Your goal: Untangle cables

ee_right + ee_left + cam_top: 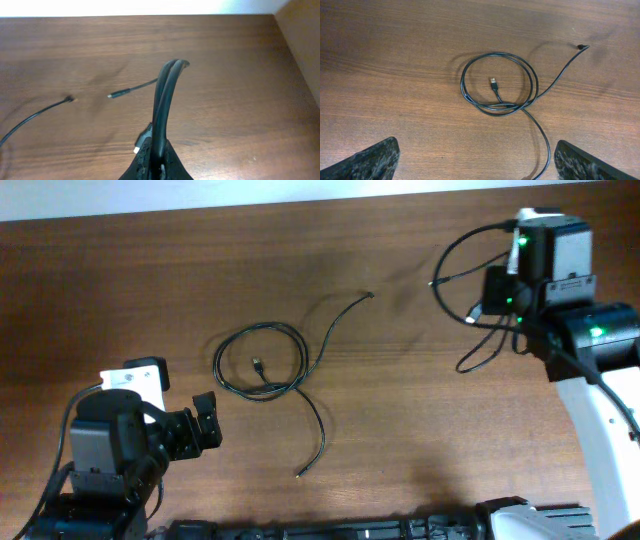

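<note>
Thin black cables lie on the wooden table as a round loop with a small plug inside it. One tail runs up right to an end, another down to an end. The left wrist view shows the loop ahead of my left gripper, which is open and empty; it sits at the lower left. My right gripper is shut on a folded black cable, held above the table at the upper right. That cable's plug end hangs free.
The table's far edge runs along the top. Thicker black robot wires loop beside the right arm. The end of one table cable shows at the left of the right wrist view.
</note>
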`<state>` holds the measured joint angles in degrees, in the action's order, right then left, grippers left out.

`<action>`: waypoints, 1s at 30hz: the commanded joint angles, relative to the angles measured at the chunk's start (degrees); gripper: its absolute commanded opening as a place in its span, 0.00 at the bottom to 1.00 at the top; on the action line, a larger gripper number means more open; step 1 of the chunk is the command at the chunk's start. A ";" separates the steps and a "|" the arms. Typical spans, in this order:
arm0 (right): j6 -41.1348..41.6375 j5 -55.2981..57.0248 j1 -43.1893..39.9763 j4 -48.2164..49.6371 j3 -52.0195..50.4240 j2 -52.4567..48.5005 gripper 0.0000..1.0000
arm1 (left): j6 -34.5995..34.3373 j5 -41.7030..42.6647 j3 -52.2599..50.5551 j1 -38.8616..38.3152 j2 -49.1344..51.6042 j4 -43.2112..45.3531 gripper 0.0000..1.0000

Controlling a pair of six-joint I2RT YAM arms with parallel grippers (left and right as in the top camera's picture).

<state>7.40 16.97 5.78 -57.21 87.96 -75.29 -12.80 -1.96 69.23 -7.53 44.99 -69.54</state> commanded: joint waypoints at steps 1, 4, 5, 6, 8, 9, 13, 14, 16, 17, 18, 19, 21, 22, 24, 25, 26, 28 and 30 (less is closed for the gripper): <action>4.44 1.51 -4.66 0.15 0.83 -0.09 0.04 | 1.11 -0.83 0.35 0.09 -0.07 -0.04 0.99; 6.45 1.51 -7.65 0.13 0.83 -0.09 0.04 | 1.11 -0.83 0.35 0.09 -0.07 -0.04 0.99; 6.67 1.49 -8.46 0.15 0.83 -0.09 0.04 | 1.11 -0.83 0.35 0.09 -0.09 -0.04 0.99; 6.67 1.51 -9.25 0.17 0.83 -0.09 0.04 | 1.11 -0.83 0.35 0.09 -0.07 -0.04 0.99; 6.67 1.51 -10.12 0.17 0.83 -0.09 0.04 | 1.11 -0.83 0.35 0.09 -0.07 -0.04 0.99; 6.67 1.51 -10.43 0.17 0.83 -0.09 0.04 | 1.11 -0.83 0.35 0.09 -0.09 -0.04 0.99; 6.62 1.77 -10.43 0.83 0.83 -0.11 0.04 | 1.11 -0.83 0.35 0.09 -0.09 -0.04 0.99; 6.62 1.77 -10.43 1.25 0.83 -0.11 0.04 | 1.11 -0.83 0.35 0.09 -0.07 -0.04 0.99; 6.62 2.43 -10.43 2.60 0.81 -0.11 0.04 | 1.11 -0.83 0.35 0.09 -0.07 -0.04 0.99; 6.62 3.91 -10.43 3.56 0.81 -0.11 0.04 | 1.11 -0.83 0.35 0.09 -0.07 -0.04 0.99; 6.62 5.99 -10.43 4.59 0.81 -0.13 0.04 | 1.11 -0.83 0.35 0.09 -0.07 -0.04 0.99; 6.62 8.50 -10.43 5.60 0.81 -0.28 0.04 | 1.11 -0.83 0.35 0.09 -0.07 -0.04 0.99; 6.62 13.88 -10.43 7.85 0.81 -1.29 0.04 | 1.11 -0.83 0.35 0.09 -0.09 -0.04 0.99; 6.62 15.50 -10.43 9.05 0.81 -2.19 0.04 | 1.11 -0.83 0.35 0.09 -0.07 -0.04 0.99; 6.62 17.99 -10.43 11.08 0.81 -4.28 0.04 | 1.11 -0.83 0.35 0.09 -0.07 -0.04 0.99; 6.64 19.58 -10.43 12.07 0.81 -5.95 0.04 | 1.11 -0.83 0.35 0.09 -0.07 -0.04 0.99; 6.62 20.63 -10.45 12.74 0.81 -7.08 0.04 | 1.11 -0.83 0.35 0.09 -0.07 -0.04 0.99; 6.62 23.08 -11.04 15.13 0.81 -10.08 0.04 | 1.11 -0.83 0.35 0.09 -0.07 -0.04 0.99; 6.62 24.04 -14.78 23.26 0.81 -16.68 0.04 | 1.11 -0.83 0.35 0.09 -0.09 -0.04 0.99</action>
<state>13.54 36.91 -5.17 -41.01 87.96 -87.09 -12.80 -1.96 69.23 -7.53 44.99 -69.63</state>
